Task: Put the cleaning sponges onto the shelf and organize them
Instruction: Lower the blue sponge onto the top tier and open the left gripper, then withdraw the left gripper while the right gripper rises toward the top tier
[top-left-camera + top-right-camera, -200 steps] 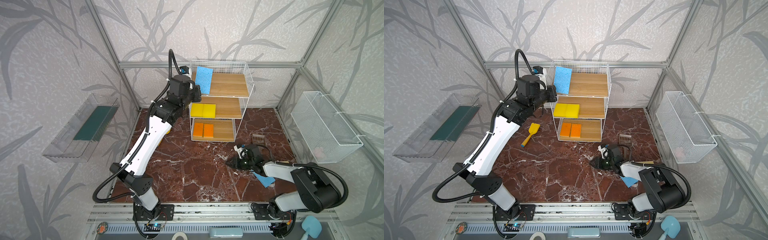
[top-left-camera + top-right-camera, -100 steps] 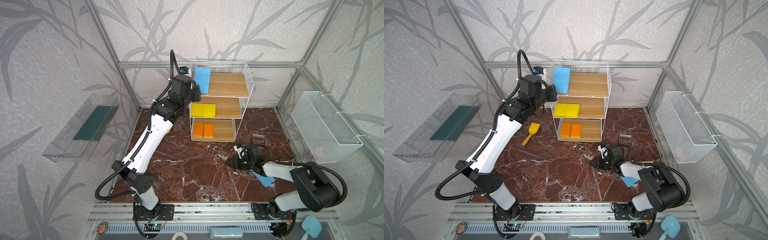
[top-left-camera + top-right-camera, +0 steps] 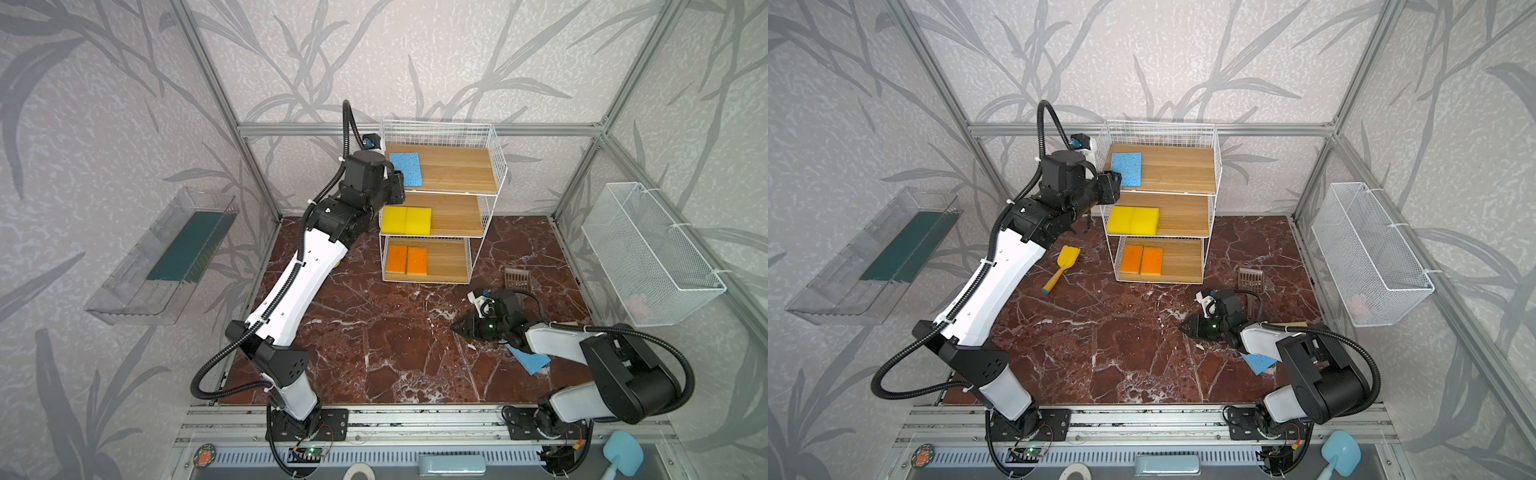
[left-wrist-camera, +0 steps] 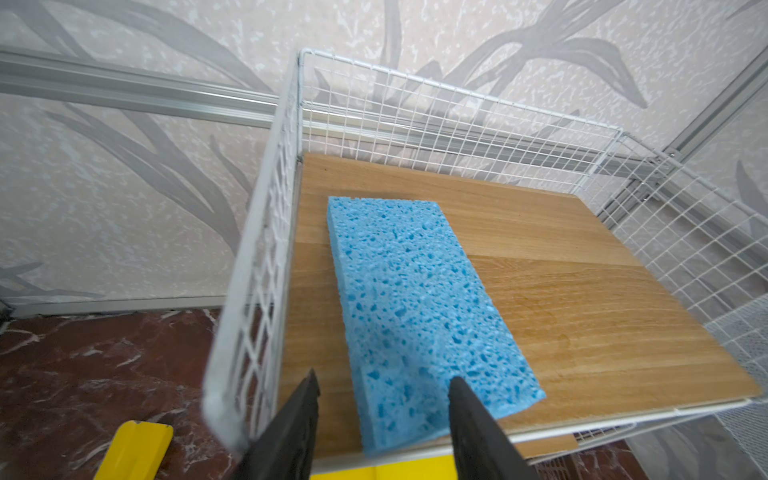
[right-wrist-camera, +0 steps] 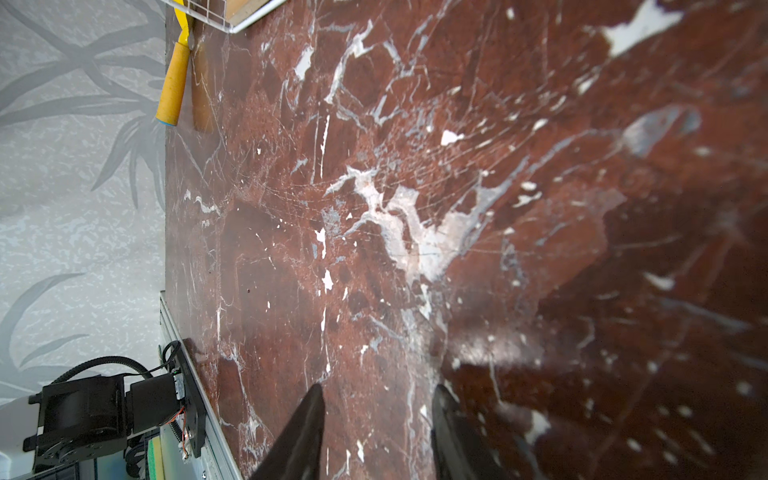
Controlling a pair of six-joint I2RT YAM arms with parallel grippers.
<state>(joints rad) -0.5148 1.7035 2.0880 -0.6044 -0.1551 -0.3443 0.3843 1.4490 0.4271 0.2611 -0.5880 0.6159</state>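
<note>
The shelf [image 3: 457, 170] [image 3: 1177, 166] stands at the back, with three wooden tiers. A light-blue sponge [image 3: 406, 168] [image 3: 1126, 168] [image 4: 415, 299] lies flat at the left end of the top board. My left gripper [image 4: 382, 386] is open at that sponge's near end, and its fingers do not press it. Two yellow sponges [image 3: 406, 220] lie on the middle tier and two orange ones [image 3: 406, 259] on the bottom tier. Another blue sponge [image 3: 530, 360] [image 3: 1258, 362] lies on the floor, partly under my right arm. My right gripper [image 3: 455, 327] [image 5: 376, 395] is open and empty, low over the marble floor.
A yellow toy shovel [image 3: 1061, 268] lies on the floor left of the shelf. A brown slotted scoop [image 3: 517, 277] lies right of the shelf's foot. A white mesh basket [image 3: 648, 253] hangs on the right wall and a clear tray [image 3: 166, 253] on the left wall.
My left gripper has opened and let go of the blue sponge, which went from tilted up in the grip to flat on the top board. The right arm has not moved.
</note>
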